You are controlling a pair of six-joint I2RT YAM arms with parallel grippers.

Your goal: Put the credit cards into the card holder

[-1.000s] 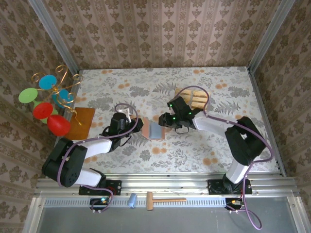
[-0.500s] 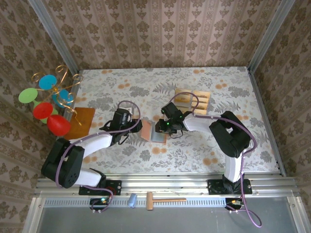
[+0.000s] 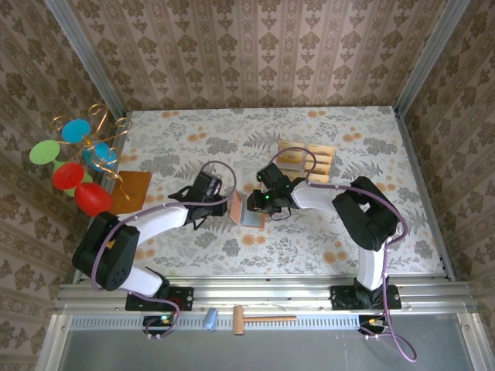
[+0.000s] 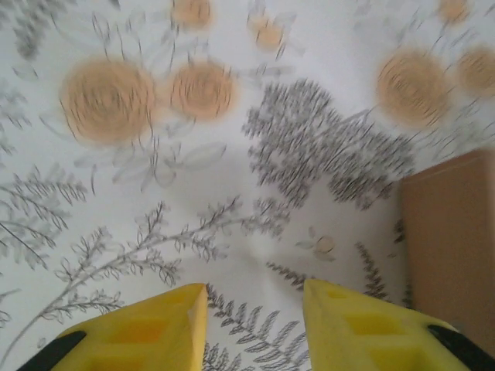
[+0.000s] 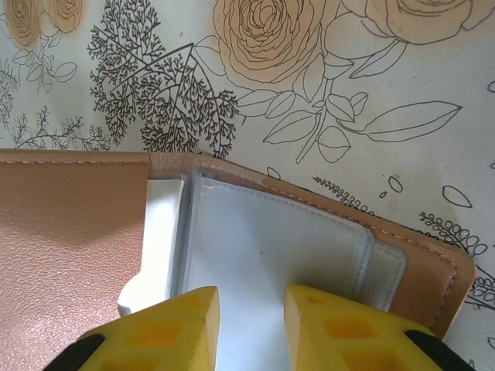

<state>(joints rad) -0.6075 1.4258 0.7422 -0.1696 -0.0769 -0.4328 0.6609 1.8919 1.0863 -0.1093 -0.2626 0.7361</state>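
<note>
the worktop (image 3: 340, 232) is covered with a pale cloth printed with orange roses and grey ferns. brown patterned wallpaper (image 3: 247, 46) rises on three sides, with grey metal posts at the far corners. at the left edge an orange-brown board (image 3: 128, 193) lies flat, and over it leans a gold wire stand (image 3: 77, 158) with green, blue and red discs. on the rail below the near edge lie a wooden mallet (image 3: 259, 318) and a small blue cylinder (image 3: 210, 318).

the card holder (image 3: 250, 215) lies open near the middle of the worktop, between the two arms. in the right wrist view the card holder (image 5: 69, 255) shows a reddish-brown stitched border, a rosy-tan flap on one side and pale, whitish pockets layered on the other. no card can be made out in those pockets.

the credit cards (image 3: 309, 161) lie in an overlapping tan-gold row toward the far edge, right of the middle, apart from the card holder, with the right arm's cable arching over them.

the right tool (image 5: 249, 292) is over the pale pockets, its yellow fingers parted with nothing clamped between them. the left tool (image 4: 254, 290) sits just beside the card holder's left edge, released, with bare cloth showing in its gap.
</note>
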